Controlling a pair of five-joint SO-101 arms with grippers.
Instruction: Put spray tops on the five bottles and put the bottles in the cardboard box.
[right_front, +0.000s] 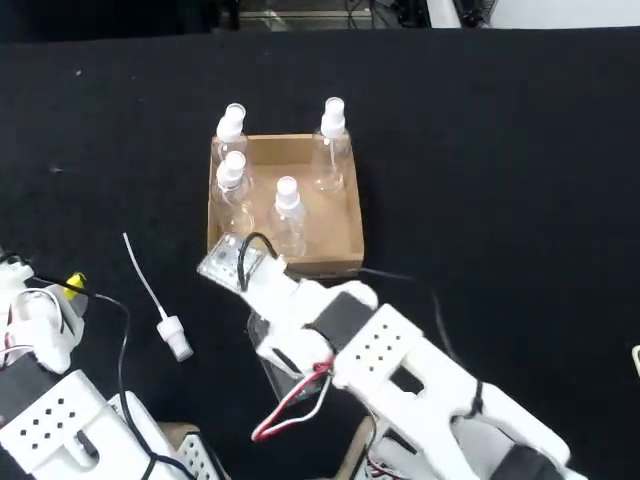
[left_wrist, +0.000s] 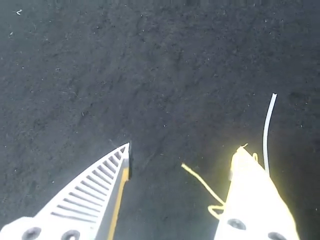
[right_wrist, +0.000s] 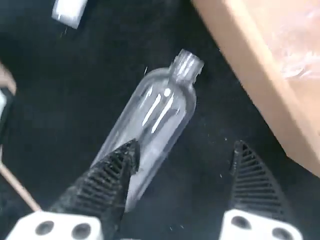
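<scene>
High view: the fifth bottle (right_front: 268, 348) is largely hidden under the right arm. Four capped bottles (right_front: 287, 212) are held in the box (right_front: 330, 262). A spray top (right_front: 175, 338) lies on the bench (right_front: 500, 150).

Left wrist view: the left end effector (left_wrist: 185, 147) is spread open over the bench.

Right wrist view: the right end effector (right_wrist: 187, 144) is spread open. One finger overlaps the uncapped fifth bottle, which lies beside the box.

Soft, even light, faint shadows; the black surface (right_front: 500, 150) reads matte, and white glare streaks the bottle (right_wrist: 155, 115) by the right tool (right_wrist: 186, 147).
</scene>
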